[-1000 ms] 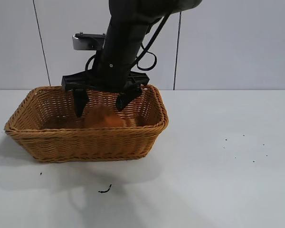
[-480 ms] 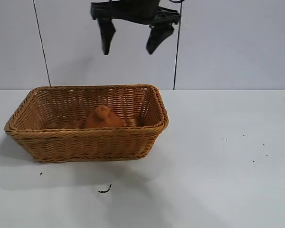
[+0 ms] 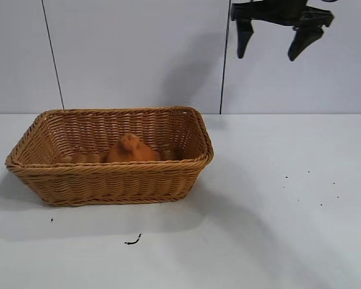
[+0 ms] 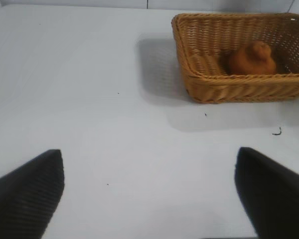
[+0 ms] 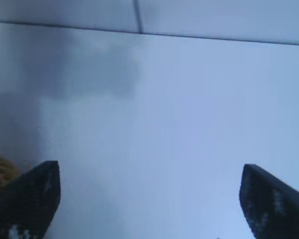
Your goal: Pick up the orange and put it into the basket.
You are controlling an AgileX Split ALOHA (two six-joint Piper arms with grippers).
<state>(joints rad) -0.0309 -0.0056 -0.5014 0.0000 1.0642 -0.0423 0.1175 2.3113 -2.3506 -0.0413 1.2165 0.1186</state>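
Note:
The dull-orange lump of the orange (image 3: 131, 150) lies inside the tan wicker basket (image 3: 108, 183) on the left half of the white table, touched by nothing. High above the table, to the right of the basket, my right gripper (image 3: 268, 55) hangs open and empty. Its wrist view shows my right gripper (image 5: 148, 165) over bare table, with a bit of the basket at the lower left edge. In the left wrist view my left gripper (image 4: 148, 152) stands open and empty, far from the basket (image 4: 239, 89), where the orange (image 4: 251, 59) shows.
A small dark scrap (image 3: 132, 241) lies on the table in front of the basket. Fine dark specks (image 3: 307, 186) dot the table's right side. A grey panelled wall stands behind.
My right gripper has risen out of the basket and moved up and to the right, staying open. The orange has stayed lying in the basket.

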